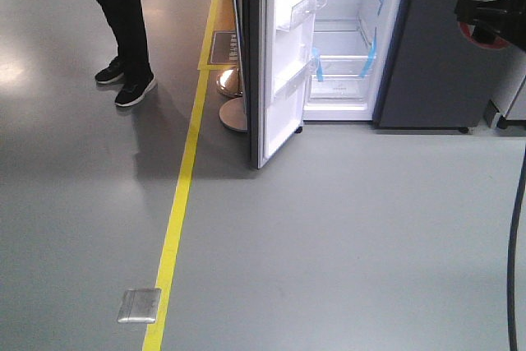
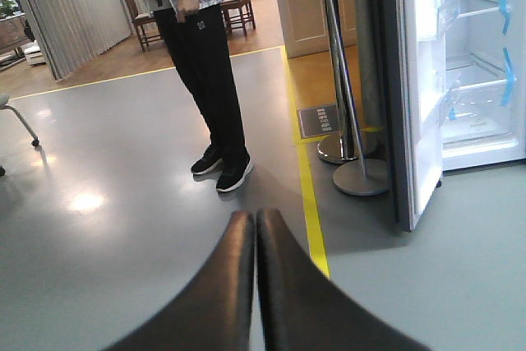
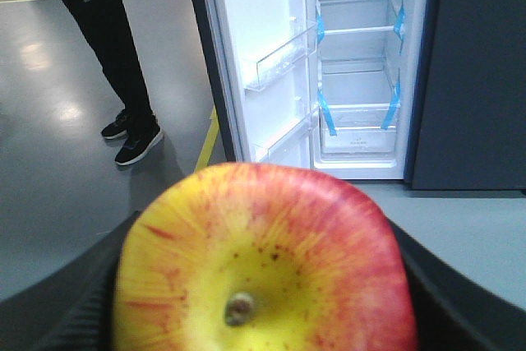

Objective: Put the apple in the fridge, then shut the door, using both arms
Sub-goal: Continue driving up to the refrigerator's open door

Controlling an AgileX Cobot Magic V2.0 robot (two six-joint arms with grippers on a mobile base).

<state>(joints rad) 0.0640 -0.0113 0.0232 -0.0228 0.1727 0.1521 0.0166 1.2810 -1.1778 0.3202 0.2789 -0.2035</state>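
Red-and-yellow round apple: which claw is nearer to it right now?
Right. The right claw is clamped on the round red-and-yellow apple. The left claw is shut and empty over the grey floor, with no apple in its view.

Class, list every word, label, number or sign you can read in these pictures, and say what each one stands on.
Nothing can be quoted with confidence.
White mark on the bystander's black trousers: about two characters, too blurred to read.
Floor plate: rows of print, too small to read.
Drawer in the fridge: faint print, too blurred to read.
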